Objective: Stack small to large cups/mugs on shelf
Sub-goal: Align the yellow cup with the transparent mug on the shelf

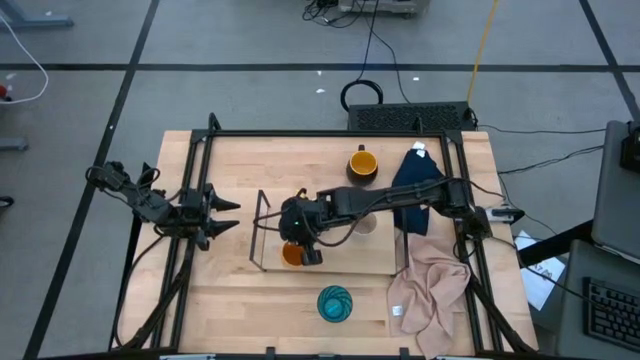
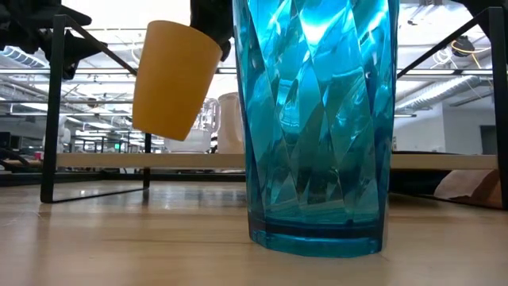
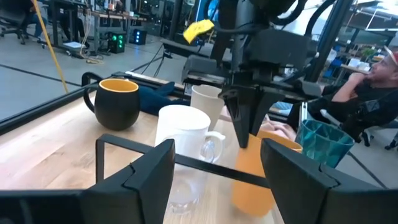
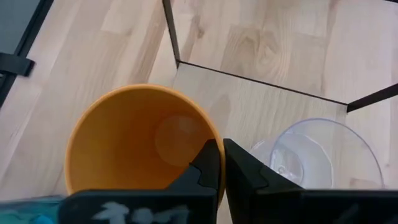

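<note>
2 grippers over pale wood tabletop (image 1: 240,300): right gripper (image 4: 222,163) pinching orange cup (image 4: 134,143), left gripper (image 3: 217,165) wide

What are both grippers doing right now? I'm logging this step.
Left gripper: open, empty, at the table's left.
Right gripper: shut on the orange cup rim, over the shelf.
</note>
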